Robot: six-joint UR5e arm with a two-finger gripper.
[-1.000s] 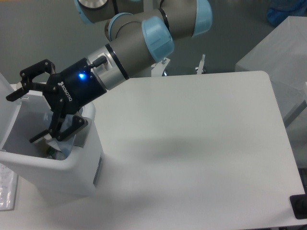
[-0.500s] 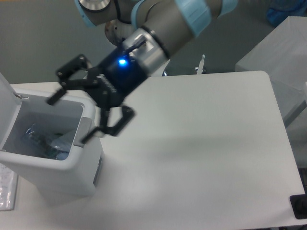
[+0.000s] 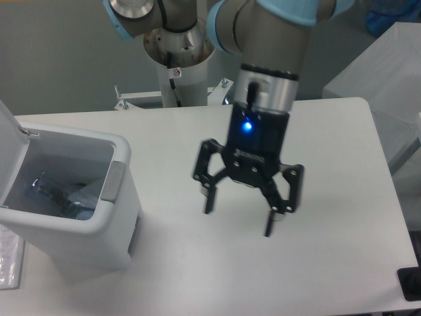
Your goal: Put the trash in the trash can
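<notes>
The white trash can (image 3: 99,227) stands at the left of the table with its lid (image 3: 10,141) swung open. Inside it lies clear plastic trash (image 3: 62,194): I can make out a crumpled clear piece and a dark bit, but cannot tell the bottle from the pouch. My gripper (image 3: 240,220) points aslant downward over the middle of the table, well to the right of the can. Its fingers (image 3: 208,197) are spread wide and hold nothing.
The arm's base (image 3: 177,52) stands behind the table's far edge. A clear bubbled sheet (image 3: 10,263) lies at the front left by the can. A grey box (image 3: 375,72) stands at the far right. A black object (image 3: 411,283) sits at the front right corner.
My gripper has left the trash can's opening and swung right to the middle of the table, turning to point aslant downward. It stays open and empty. The trash lies in the can.
</notes>
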